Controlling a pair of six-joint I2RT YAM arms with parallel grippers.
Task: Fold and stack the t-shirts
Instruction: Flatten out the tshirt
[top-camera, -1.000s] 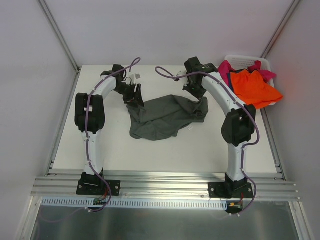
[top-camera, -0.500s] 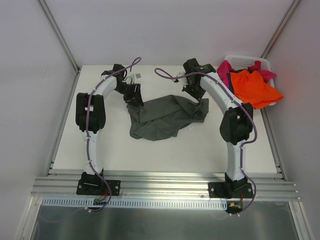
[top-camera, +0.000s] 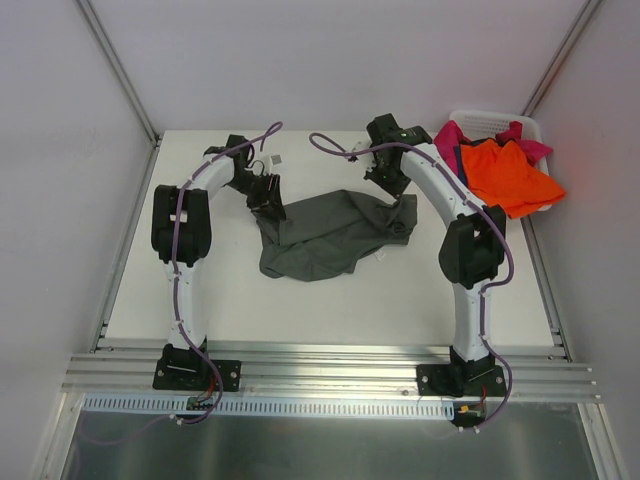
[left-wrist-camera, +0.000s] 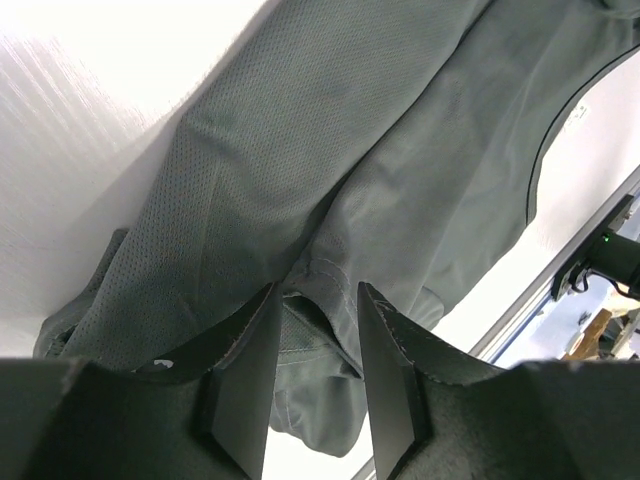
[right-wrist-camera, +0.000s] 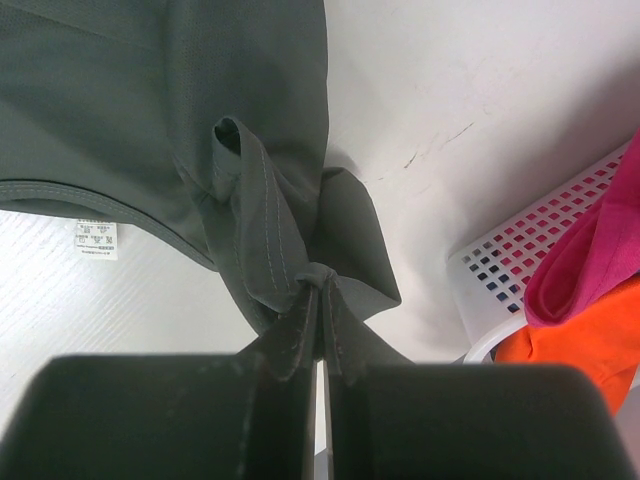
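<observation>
A dark grey-olive t-shirt (top-camera: 325, 235) lies crumpled in the middle of the table. My left gripper (top-camera: 270, 203) is at its back left corner. In the left wrist view the left gripper (left-wrist-camera: 315, 295) is open, with a seamed fold of the t-shirt (left-wrist-camera: 400, 150) between the jaws. My right gripper (top-camera: 397, 193) is at the shirt's back right corner. In the right wrist view the right gripper (right-wrist-camera: 318, 290) is shut on a bunched hem of the t-shirt (right-wrist-camera: 150, 100). An orange t-shirt (top-camera: 510, 175) and a magenta-pink one (top-camera: 452, 135) lie in the basket.
A white plastic laundry basket (top-camera: 480, 117) stands at the back right corner, beside the right arm's elbow. It also shows in the right wrist view (right-wrist-camera: 530, 240), with magenta cloth (right-wrist-camera: 590, 260) and orange cloth (right-wrist-camera: 580, 350). White walls enclose the table on three sides.
My left gripper has shifted slightly down onto the shirt's back left corner. The right gripper and the shirt's back right corner have stayed practically where they were.
</observation>
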